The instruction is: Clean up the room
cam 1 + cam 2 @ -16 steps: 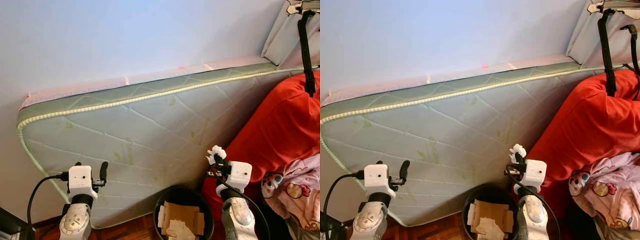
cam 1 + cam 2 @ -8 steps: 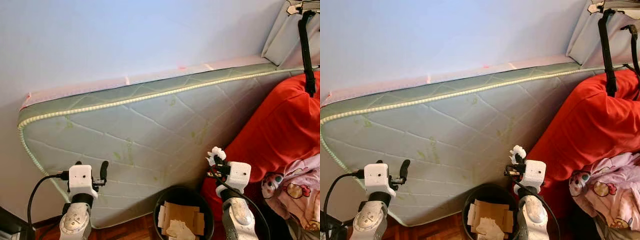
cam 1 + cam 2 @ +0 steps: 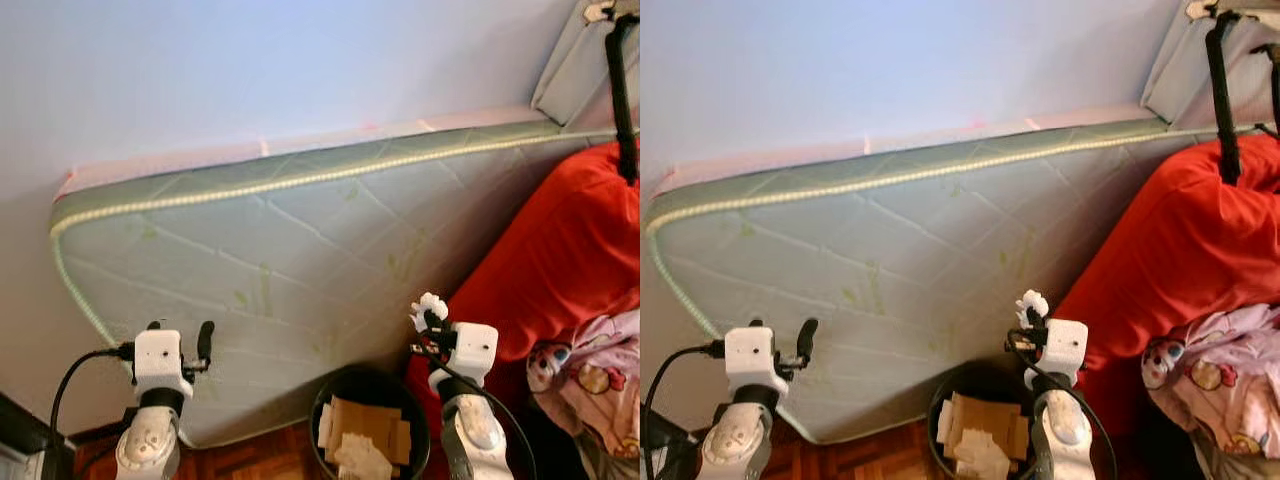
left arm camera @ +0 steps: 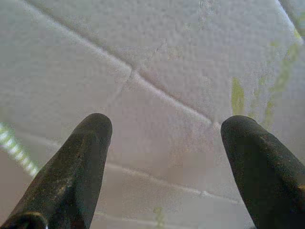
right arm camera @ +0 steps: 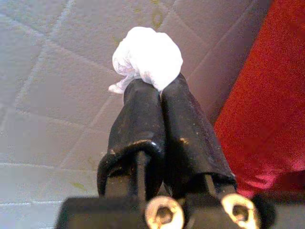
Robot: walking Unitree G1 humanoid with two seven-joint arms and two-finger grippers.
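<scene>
My right gripper point(image 3: 430, 318) is shut on a crumpled white tissue point(image 5: 147, 59), held up at its fingertips above and to the right of a black waste bin point(image 3: 325, 400). The bin holds cardboard and paper scraps point(image 3: 358, 432). In the right wrist view the two black fingers point(image 5: 138, 114) press together under the tissue. My left gripper point(image 4: 164, 138) is open and holds nothing; it faces the quilted mattress point(image 3: 300, 260) that leans on the wall. In the left eye view that left gripper point(image 3: 180, 335) is raised at the lower left.
A red beanbag point(image 3: 560, 250) lies to the right of the bin, with a pink printed cloth point(image 3: 590, 370) on it. A grey cushion and a black strap point(image 3: 622, 90) hang at the top right. Wood floor point(image 3: 260, 462) shows beside the bin.
The whole picture has shifted a little, so the camera moved. Both grippers keep the same pose, the right still shut on the tissue.
</scene>
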